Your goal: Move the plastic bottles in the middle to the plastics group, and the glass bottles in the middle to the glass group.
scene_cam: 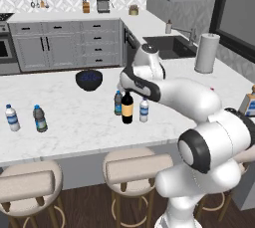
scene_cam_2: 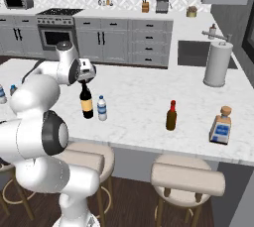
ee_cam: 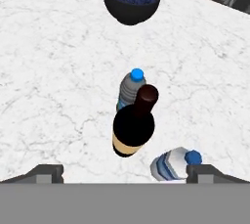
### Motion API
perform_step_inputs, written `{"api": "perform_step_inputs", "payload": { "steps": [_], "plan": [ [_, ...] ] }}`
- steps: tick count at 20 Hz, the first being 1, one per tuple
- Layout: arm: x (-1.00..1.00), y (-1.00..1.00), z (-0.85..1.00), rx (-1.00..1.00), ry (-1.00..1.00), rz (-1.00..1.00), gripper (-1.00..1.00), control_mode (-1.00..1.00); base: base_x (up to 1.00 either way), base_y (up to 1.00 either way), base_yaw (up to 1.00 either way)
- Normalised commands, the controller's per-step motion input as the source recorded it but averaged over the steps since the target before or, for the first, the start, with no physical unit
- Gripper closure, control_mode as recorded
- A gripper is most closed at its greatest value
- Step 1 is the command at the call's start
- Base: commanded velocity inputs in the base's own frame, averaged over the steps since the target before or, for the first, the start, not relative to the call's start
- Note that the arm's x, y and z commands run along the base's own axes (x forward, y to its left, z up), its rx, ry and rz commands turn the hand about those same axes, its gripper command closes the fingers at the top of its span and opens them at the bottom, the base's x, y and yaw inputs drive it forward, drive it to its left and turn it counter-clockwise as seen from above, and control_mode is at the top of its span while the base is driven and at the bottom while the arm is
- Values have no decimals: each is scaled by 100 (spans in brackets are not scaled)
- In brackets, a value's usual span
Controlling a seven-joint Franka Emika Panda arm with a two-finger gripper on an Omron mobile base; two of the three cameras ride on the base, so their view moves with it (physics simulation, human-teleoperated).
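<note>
While the gripper (ee_cam: 125,171) is hovering above the wine bottle (ee_cam: 133,129), its fingers (ee_cam: 46,173) are standing wide apart, seemingly readying a grasp; both water bottles (scene_cam: 144,110) are standing just beside it mid-worktop (scene_cam: 74,112), awaiting sorting.

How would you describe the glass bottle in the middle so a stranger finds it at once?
On the white marble island, three bottles cluster near the centre. The wine bottle stands between two small water bottles. It is the tallest, dark, with a tan label.

On the counter (scene_cam: 64,107) the wine bottle (scene_cam: 127,107) stands between two water bottles (scene_cam: 144,110), the bowl (scene_cam: 89,79) behind them.
</note>
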Motion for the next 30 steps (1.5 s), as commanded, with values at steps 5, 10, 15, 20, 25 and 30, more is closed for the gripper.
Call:
{"api": "perform_step_inputs", "payload": {
  "steps": [5,10,15,20,25,30],
  "plan": [
    [35,0,-19,0,0,-2,-100,-100,0,0,0],
    [35,2,-23,0,1,-1,-100,-100,0,0,0],
    [28,2,-19,5,0,0,-100,-100,0,0,0],
    [20,0,-11,3,0,0,-100,-100,0,0,0],
    [20,4,-18,3,0,0,-100,-100,0,0,0],
    [6,7,-20,2,0,0,-100,-100,0,0,0]
  ]
}}
